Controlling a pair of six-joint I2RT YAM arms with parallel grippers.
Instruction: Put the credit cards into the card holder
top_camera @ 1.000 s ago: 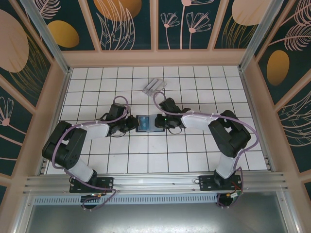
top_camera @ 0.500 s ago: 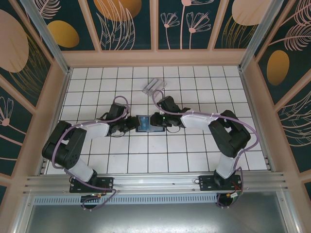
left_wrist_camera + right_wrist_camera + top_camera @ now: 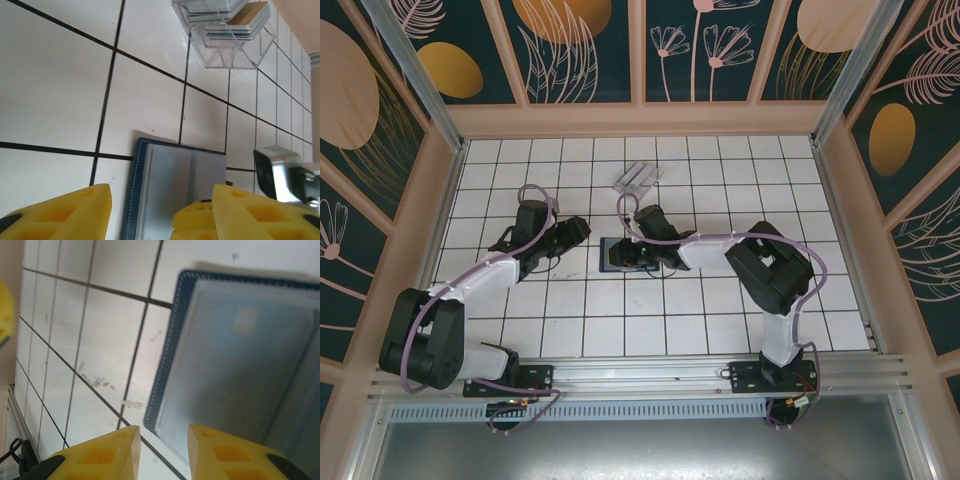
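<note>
We've got the right gripper [image 3: 164, 432] nearest, narrowly open and empty, right by the card [image 3: 240, 340] in the wallet [image 3: 172, 365]. The left gripper [image 3: 160, 192] is wide and empty; the card holder [image 3: 638, 178] lies toward the table's far edge.

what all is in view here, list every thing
card holder: one, clear, far middle of the table, beyond the wallet
credit cards: several, one tan-gold, others grey, in the holder; count unclear
wallet: one, dark blue, lying open mid-table
bluish card: one, under the wallet's clear sleeve
table: one, white tiles with dark lines
left gripper: one, yellow fingers, open, left of the wallet
right gripper: one, yellow fingers, slightly open, over the wallet's corner
</note>
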